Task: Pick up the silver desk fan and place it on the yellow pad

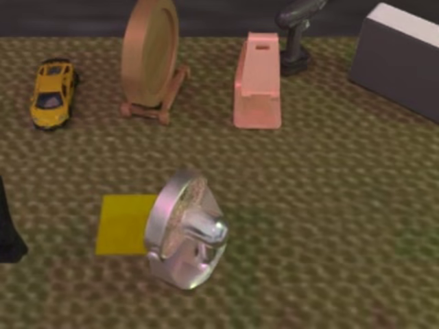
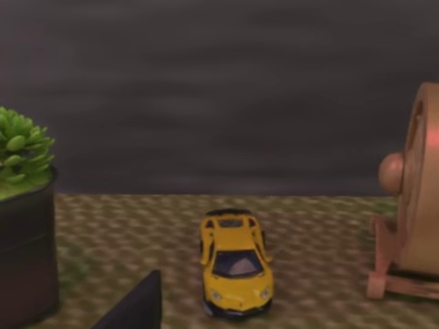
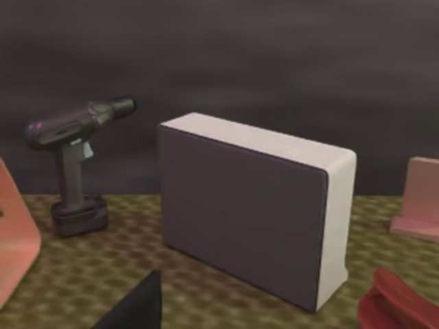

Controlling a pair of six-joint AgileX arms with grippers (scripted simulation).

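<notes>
The silver desk fan (image 1: 186, 229) stands near the table's middle, its round grille turned left and its motor housing pointing right. The yellow pad (image 1: 123, 225) lies flat just left of it, and the grille covers the pad's right edge in the top view. No gripper touches the fan. My left arm (image 1: 8, 236) is parked at the table's left edge. In the left wrist view one dark finger (image 2: 140, 307) shows off to the side, holding nothing. My right arm is outside the top view. Its wrist view also shows a single bare dark finger (image 3: 140, 305).
Along the back stand a yellow toy car (image 1: 52, 92), a tan wooden disc on a stand (image 1: 149, 55), a pink block (image 1: 258, 81), a drill (image 1: 295, 34) and a dark box with white sides (image 1: 401, 58). A potted plant (image 2: 24, 253) is near the left gripper.
</notes>
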